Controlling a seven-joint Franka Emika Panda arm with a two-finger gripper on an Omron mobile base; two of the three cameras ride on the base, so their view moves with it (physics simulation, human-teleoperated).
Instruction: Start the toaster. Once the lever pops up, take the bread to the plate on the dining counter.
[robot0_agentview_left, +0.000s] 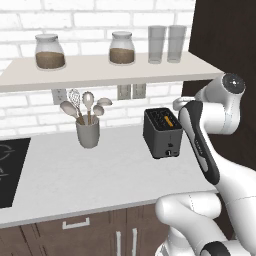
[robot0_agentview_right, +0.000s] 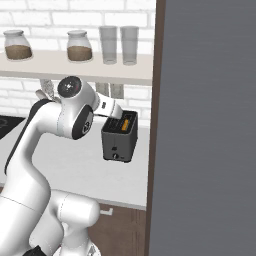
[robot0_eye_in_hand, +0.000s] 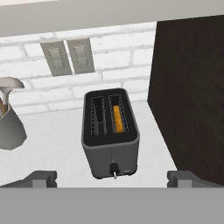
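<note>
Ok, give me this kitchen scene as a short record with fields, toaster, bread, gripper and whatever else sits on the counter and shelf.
toaster: dark grey, upright on the white counter, beside a dark cabinet side
bread: orange-tan slice down in one slot, the other slot empty
lever: small, on the toaster's front
gripper: open, above and in front of the toaster, holding nothing
utensil cup: grey, holding spoons and a whisk
shelf: two jars, two glasses

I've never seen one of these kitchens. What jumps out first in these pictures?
The dark toaster on the white counter, with something orange in one of its two slots. The white arm reaches toward it, and the open gripper hangs just in front. To its left sits a utensil cup, and above is a shelf with jars.
</note>
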